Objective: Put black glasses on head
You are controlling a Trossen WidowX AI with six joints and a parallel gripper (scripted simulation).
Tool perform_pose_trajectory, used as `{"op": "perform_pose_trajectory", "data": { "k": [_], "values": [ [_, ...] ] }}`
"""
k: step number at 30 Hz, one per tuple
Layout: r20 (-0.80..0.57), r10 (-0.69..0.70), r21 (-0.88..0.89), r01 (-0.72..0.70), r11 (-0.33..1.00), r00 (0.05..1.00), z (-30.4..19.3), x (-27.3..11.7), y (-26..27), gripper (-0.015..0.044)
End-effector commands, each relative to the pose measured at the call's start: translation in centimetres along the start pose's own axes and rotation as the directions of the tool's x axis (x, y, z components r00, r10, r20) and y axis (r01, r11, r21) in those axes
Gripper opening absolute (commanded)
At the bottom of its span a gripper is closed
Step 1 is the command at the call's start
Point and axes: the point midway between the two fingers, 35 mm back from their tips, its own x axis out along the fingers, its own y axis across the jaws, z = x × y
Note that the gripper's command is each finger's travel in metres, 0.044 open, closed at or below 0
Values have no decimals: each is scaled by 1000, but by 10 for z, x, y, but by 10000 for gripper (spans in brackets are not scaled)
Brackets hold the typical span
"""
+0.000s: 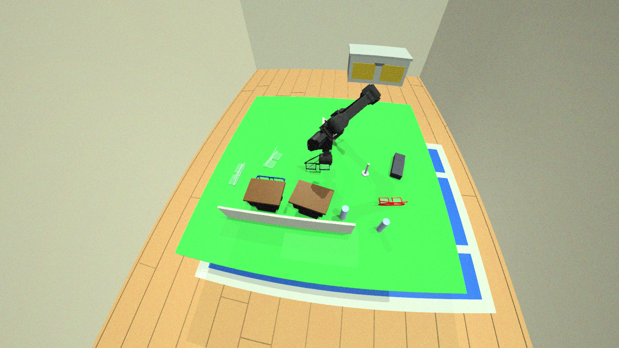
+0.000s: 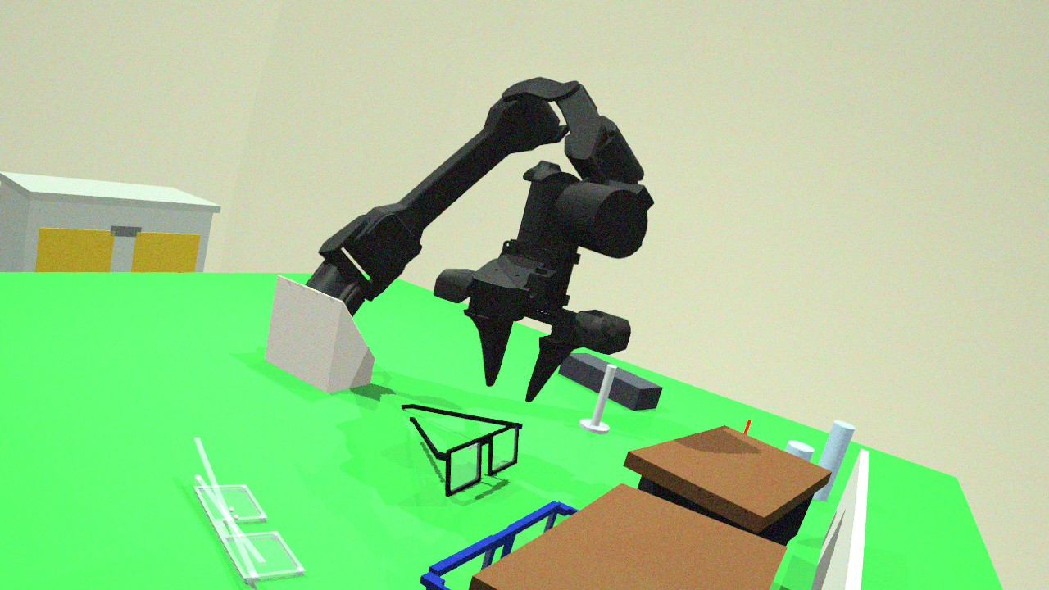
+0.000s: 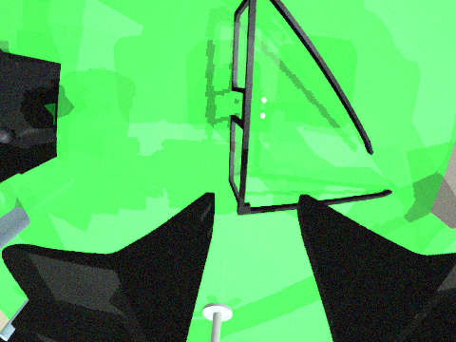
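The black glasses (image 1: 311, 163) (image 2: 480, 441) (image 3: 247, 95) stand on the green surface between the arm's base and the heads, temples spread towards the base. My gripper (image 2: 510, 392) (image 3: 256, 201) is open and empty, pointing down above the glasses. In the wrist view its fingertips appear either side of one corner of the glasses, with one tip overlapping a temple. Two display heads with flat brown tops, the left one (image 1: 264, 191) (image 2: 638, 542) and the right one (image 1: 311, 197) (image 2: 726, 469), stand side by side. Their faces and the green tag are hidden.
Blue glasses (image 1: 270, 177) (image 2: 498, 539) are at the left head. A low pale wall (image 1: 285, 219) runs along the side of the heads away from the arm's base. A white peg (image 1: 367, 167) (image 2: 604, 396), a dark block (image 1: 397, 165), red glasses (image 1: 391, 202), two pale blue cylinders and two clear glasses stand around.
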Motion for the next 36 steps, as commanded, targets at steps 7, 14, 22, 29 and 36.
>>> {"op": "perform_pose_trajectory", "data": {
  "k": [7, 14, 22, 29, 36],
  "values": [
    [-11, -5, 19, 5, 1000, 1000, 1, 1, 3, 120],
    [-11, -5, 19, 5, 1000, 1000, 1, 1, 3, 120],
    [-10, -4, 19, 5, 1000, 1000, 1, 13, 5, 120],
    [-10, -4, 19, 4, 1000, 1000, 2, 24, 7, 120],
    [-11, -4, 19, 4, 1000, 1000, 2, 36, 8, 120]
  ]
}}
